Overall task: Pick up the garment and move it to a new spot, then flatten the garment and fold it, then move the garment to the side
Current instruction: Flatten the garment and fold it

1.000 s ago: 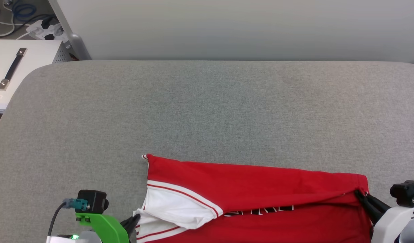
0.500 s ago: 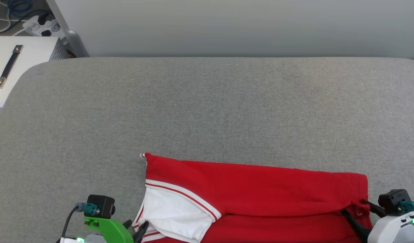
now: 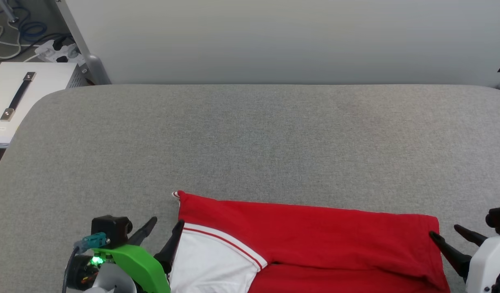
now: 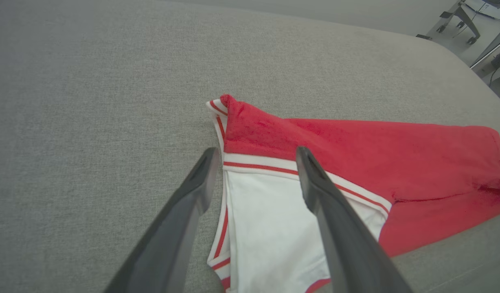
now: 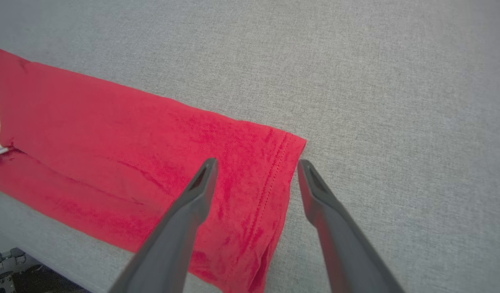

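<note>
Head view: I count one garment [image 3: 315,232], folded along the table's [image 3: 250,142] near edge, with wide grey room beyond it. One white case [image 3: 22,93] sits off the far left corner. The left gripper [image 3: 167,221] and right gripper [image 3: 444,230] flank the garment's ends. Left wrist: fingers [image 4: 193,191] spread astride the white sleeve's edge, gripping nothing. Right wrist: fingers [image 5: 193,199] spread astride the red hem, likewise free.

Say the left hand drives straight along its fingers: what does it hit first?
Likely the bare table beyond the garment's far edge: the open left hand points well forward, though it straddles the garment's side edge, one finger over the white sleeve, the other over bare grey surface beside it. Height above the cloth is unclear, so that's a guess.
</note>
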{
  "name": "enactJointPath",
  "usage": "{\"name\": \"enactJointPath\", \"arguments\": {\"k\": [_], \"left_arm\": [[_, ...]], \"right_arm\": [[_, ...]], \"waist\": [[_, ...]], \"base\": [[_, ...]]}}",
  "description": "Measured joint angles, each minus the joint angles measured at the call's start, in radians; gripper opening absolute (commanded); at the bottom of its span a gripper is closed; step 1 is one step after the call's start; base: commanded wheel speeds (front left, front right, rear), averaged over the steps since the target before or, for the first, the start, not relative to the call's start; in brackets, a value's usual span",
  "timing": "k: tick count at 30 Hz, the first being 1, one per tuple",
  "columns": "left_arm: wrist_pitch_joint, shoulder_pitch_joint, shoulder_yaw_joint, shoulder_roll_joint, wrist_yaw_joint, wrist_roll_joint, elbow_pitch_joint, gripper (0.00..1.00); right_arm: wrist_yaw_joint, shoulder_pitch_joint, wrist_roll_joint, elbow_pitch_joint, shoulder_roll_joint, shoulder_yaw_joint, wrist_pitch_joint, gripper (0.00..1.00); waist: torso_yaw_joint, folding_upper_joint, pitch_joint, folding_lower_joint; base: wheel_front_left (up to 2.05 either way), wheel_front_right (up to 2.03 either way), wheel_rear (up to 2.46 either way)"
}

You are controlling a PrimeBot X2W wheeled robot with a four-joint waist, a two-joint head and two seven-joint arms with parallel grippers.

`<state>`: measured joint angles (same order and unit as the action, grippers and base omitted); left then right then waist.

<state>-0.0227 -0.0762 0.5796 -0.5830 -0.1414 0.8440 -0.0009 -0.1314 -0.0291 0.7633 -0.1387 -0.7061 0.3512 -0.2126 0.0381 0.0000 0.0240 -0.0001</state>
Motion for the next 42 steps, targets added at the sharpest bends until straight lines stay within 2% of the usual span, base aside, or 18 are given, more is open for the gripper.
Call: {"name": "enactJointPath", "arguments": {"k": [4,8,11,14,17,21,23,24,25,34,38,39,40,41,42], "left_arm": [[0.105,-0.019,-0.012,0.016,-0.008,-0.056,-0.002,1.00],[0.235,-0.033,-0.035,0.046,-0.008,-0.110,0.016,1.00],[0.272,-0.041,-0.058,0.066,-0.008,-0.180,0.032,1.00],[0.279,-0.050,-0.131,0.114,-0.005,-0.268,0.012,1.00],[0.279,-0.047,-0.219,0.174,0.028,-0.362,-0.022,1.00],[0.279,-0.021,-0.283,0.231,0.087,-0.434,-0.009,1.00],[0.279,-0.009,-0.313,0.255,0.122,-0.459,0.000,1.00],[0.279,-0.007,-0.358,0.286,0.166,-0.492,0.005,1.00],[0.279,-0.007,-0.373,0.296,0.178,-0.503,0.007,1.00],[0.279,-0.007,-0.462,0.362,0.251,-0.580,0.033,1.00],[0.279,-0.007,-0.474,0.370,0.260,-0.590,0.047,1.00],[0.279,-0.006,-0.477,0.371,0.261,-0.593,0.050,1.00],[0.279,-0.006,-0.480,0.373,0.262,-0.595,0.052,1.00],[0.279,-0.006,-0.481,0.374,0.262,-0.598,0.053,1.00],[0.279,-0.005,-0.483,0.376,0.262,-0.600,0.054,1.00]], "right_arm": [[0.000,0.011,-0.001,0.022,0.024,-0.089,-0.091,1.00],[0.000,0.034,-0.026,0.023,0.092,-0.177,-0.207,1.00],[0.000,0.051,-0.065,0.016,0.151,-0.241,-0.285,1.00],[0.000,0.059,-0.104,0.014,0.207,-0.306,-0.341,1.00],[0.000,0.065,-0.150,0.011,0.258,-0.363,-0.380,1.00],[0.000,0.071,-0.188,-0.011,0.307,-0.421,-0.435,1.00],[0.000,0.071,-0.202,-0.016,0.324,-0.442,-0.443,1.00],[0.000,0.071,-0.208,-0.018,0.338,-0.458,-0.448,1.00],[0.000,0.070,-0.208,-0.021,0.345,-0.463,-0.448,1.00],[0.009,0.064,-0.194,-0.034,0.379,-0.429,-0.447,1.00],[0.009,0.057,-0.181,-0.039,0.392,-0.399,-0.438,1.00],[0.009,0.055,-0.178,-0.041,0.393,-0.391,-0.437,0.84],[0.009,0.052,-0.177,-0.044,0.394,-0.384,-0.435,0.46],[0.009,0.050,-0.176,-0.048,0.395,-0.380,-0.433,0.29],[0.009,0.049,-0.175,-0.052,0.396,-0.376,-0.424,0.05]], "waist": [[0.001,0.0000,0.005,0.0000],[0.005,0.0000,0.017,0.0000],[0.010,0.0000,0.030,0.0000],[0.017,0.0000,0.046,0.0000],[0.027,0.0000,0.066,0.0000],[0.039,0.0000,0.088,0.0000],[0.046,0.0000,0.099,0.0000],[0.055,0.0000,0.114,0.0000],[0.058,0.0000,0.120,0.0000],[0.076,0.0000,0.143,0.0000],[0.072,0.0000,0.135,0.0000],[0.071,0.0000,0.132,0.0000],[0.070,0.0000,0.129,0.0000],[0.069,0.0000,0.126,0.0000],[0.068,0.0000,0.123,0.0000]], "base": [[0.00,0.00,0.00],[0.00,0.00,0.00],[0.00,0.00,0.00],[0.00,0.00,0.00],[0.00,0.00,0.00],[0.00,0.00,0.00],[0.00,0.00,0.00],[0.00,0.00,0.00],[0.00,0.00,0.00],[0.00,0.00,0.00],[0.00,0.00,0.00],[0.00,0.00,0.00],[0.00,0.00,0.00],[0.00,0.00,0.00],[0.00,0.00,0.00]]}}
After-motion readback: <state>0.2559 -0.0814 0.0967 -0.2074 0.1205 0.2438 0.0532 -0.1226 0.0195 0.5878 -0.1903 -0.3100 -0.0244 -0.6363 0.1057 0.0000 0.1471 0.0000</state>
